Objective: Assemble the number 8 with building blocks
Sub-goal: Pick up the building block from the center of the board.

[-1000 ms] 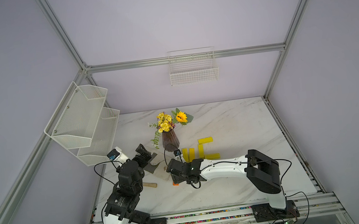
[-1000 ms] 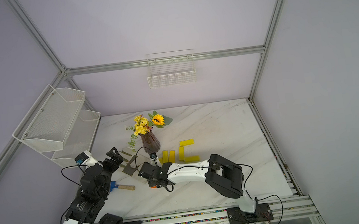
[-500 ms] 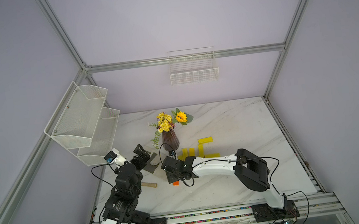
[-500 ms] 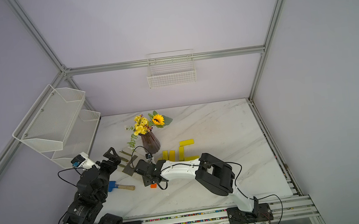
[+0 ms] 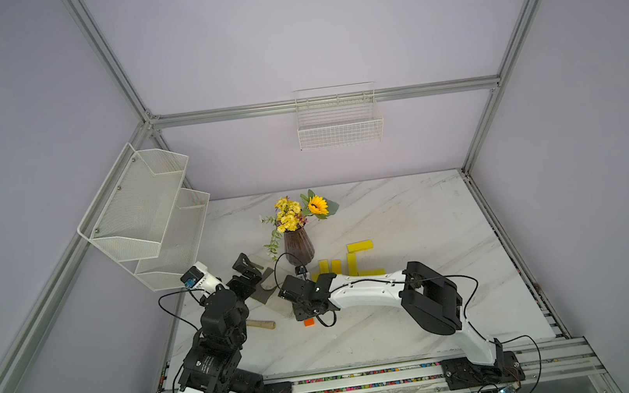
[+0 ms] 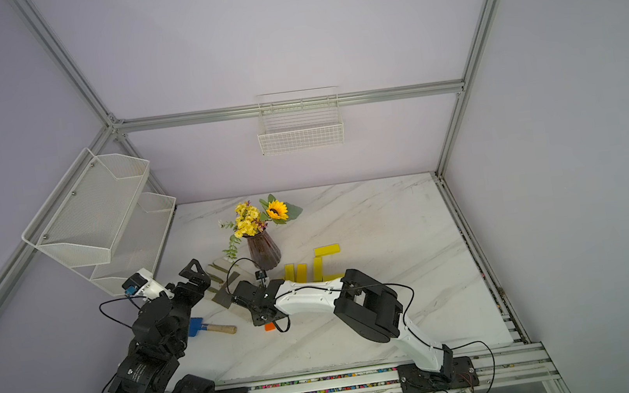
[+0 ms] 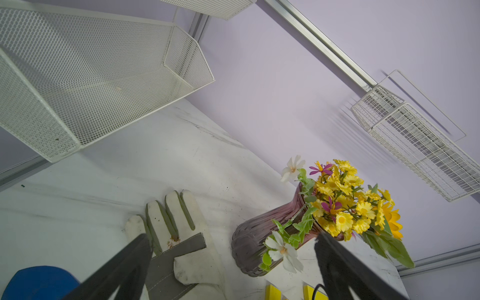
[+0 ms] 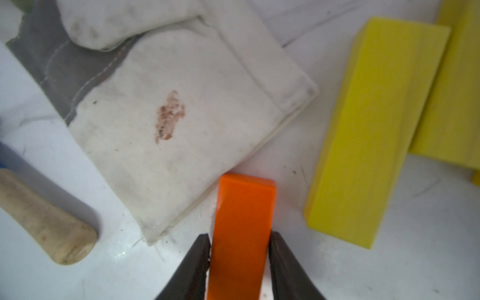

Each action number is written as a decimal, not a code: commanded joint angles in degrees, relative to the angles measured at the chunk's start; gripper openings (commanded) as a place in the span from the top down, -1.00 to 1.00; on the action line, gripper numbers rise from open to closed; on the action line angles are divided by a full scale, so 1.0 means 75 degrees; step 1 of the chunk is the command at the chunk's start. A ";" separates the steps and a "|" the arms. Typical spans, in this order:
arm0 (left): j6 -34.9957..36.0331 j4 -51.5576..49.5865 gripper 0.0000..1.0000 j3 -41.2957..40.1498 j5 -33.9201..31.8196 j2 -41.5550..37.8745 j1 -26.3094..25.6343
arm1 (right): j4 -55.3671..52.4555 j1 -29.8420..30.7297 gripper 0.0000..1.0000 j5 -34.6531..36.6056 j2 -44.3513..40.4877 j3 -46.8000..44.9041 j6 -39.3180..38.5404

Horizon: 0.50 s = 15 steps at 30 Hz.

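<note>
As the right gripper (image 8: 240, 235) clamps its two long sides at the wrist-side end, the orange bar (image 8: 244, 207), lying on the table (image 8: 415, 259) and reaching ahead of the fingertips, rates as light, rigid, smooth, slip-prone, best held mid-length; left gripper (image 7: 232, 237) gapes wide, empty.

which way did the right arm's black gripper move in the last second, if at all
Yes. The right gripper slid left in a top view, ending in line below the purple glass vase, over the orange rectangular block.
</note>
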 commanded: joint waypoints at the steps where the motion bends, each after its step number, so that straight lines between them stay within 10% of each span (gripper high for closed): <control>1: 0.0060 0.0130 -1.00 -0.0084 -0.0030 -0.0093 -0.0029 | -0.0478 0.0013 0.53 0.0076 0.0207 0.0026 -0.0048; 15: 0.0005 0.0024 -1.00 0.0018 -0.0024 -0.0116 -0.0027 | -0.0825 0.0528 1.00 0.1311 -0.1569 -0.0786 0.0180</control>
